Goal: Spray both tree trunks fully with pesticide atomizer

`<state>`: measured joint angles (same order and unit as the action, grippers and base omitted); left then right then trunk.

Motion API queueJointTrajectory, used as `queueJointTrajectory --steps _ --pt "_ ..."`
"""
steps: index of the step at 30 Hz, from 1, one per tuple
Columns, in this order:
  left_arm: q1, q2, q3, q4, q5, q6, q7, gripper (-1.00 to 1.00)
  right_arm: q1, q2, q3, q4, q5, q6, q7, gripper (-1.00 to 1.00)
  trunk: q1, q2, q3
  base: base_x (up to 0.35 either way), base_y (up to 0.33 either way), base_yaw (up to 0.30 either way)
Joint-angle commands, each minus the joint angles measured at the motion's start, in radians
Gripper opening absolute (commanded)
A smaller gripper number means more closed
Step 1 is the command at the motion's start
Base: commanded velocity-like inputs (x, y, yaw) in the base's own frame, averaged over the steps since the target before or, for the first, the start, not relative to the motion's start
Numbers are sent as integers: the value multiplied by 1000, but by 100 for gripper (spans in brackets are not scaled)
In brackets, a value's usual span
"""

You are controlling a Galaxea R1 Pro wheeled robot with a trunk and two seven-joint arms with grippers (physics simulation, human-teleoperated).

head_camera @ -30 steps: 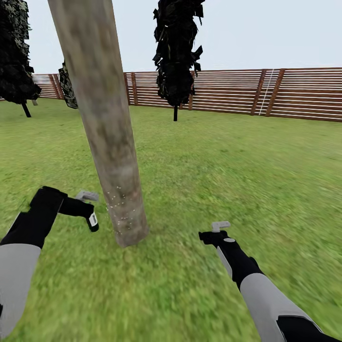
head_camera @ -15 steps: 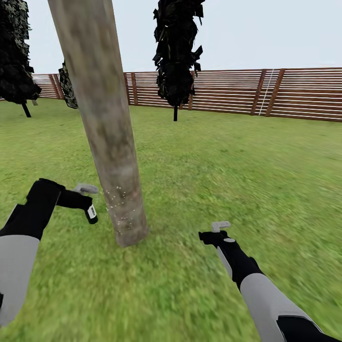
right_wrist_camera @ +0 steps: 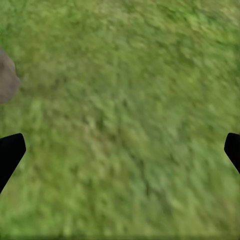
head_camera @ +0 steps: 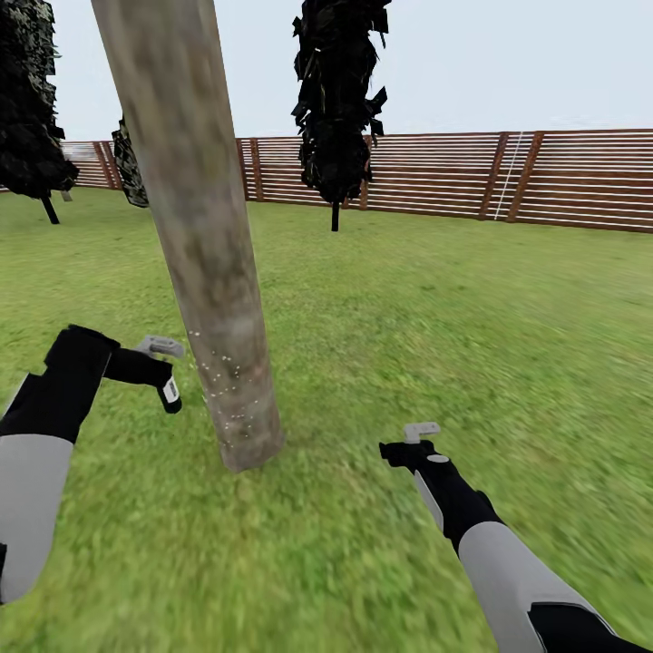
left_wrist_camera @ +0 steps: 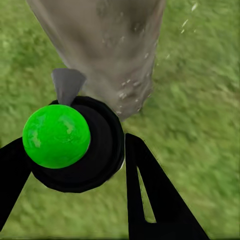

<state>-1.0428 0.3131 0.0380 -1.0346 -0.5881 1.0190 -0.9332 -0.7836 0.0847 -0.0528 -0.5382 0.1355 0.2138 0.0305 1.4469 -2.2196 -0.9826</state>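
Now, in the head view, the left gripper has risen a little against the tree trunk compared with a second ago, and it sits higher beside the bark; it stays clamped on the sprayer, whose white patch faces the camera and whose body hangs just below the fingers. Small pale specks dot the trunk just beyond the sprayer's nozzle side, a narrow gap of grass between them. The right gripper has not moved; it hovers low over the lawn on the far side of the trunk, well apart from it, and whether its fingers are parted cannot be told here. Dark conifers and a slatted wooden fence stand far beyond both grippers

From the left wrist view, the sprayer with its green ball top lies between the black fingers, the speckled trunk straight ahead

From the right wrist view, the fingertips stand wide apart with bare grass between them, nothing held
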Motion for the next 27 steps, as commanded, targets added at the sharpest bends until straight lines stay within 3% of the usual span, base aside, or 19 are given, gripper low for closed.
queueJointTrajectory --steps 1,4,10,12,14,17,22,23,25,27 --pt "2 -1 1 -1 -15 4 -10 -100 0 1 -6 -2 10 6 3 100 0 0 -1 0 0 0" --pt "37 -2 2 -2 -35 2 -9 -100 0 1 -6 -3 10 6 3 100 0 0 -1 0 0 0" --pt "116 -13 5 12 -39 -1 6 -100 0 1 -5 -3 10 6 3 100 0 0 -1 0 0 0" --pt "129 -18 5 58 -40 -2 26 -100 0 1 -5 -3 10 6 3 100 0 0 -1 0 0 0" --pt "140 -25 7 146 -39 -8 91 -100 0 1 -5 -3 10 7 5 100 0 0 -1 0 0 0" --pt "143 -43 12 214 -36 -13 141 -100 0 1 -5 -3 10 7 6 100 0 0 -1 0 0 0" --pt "196 -114 20 252 -32 -55 244 -100 0 3 -4 -2 9 7 9 100 0 0 -1 0 0 0" --pt "212 -134 34 253 -31 -89 289 -100 0 3 -4 -2 9 7 9 100 0 0 -1 0 0 0" --pt "227 -157 102 254 -29 -112 354 -100 0 3 -4 -2 9 8 9 100 0 0 -1 0 0 0" --pt "241 -186 243 261 -16 -130 410 -100 0 3 -4 -3 9 7 9 100 0 0 -1 0 0 2"
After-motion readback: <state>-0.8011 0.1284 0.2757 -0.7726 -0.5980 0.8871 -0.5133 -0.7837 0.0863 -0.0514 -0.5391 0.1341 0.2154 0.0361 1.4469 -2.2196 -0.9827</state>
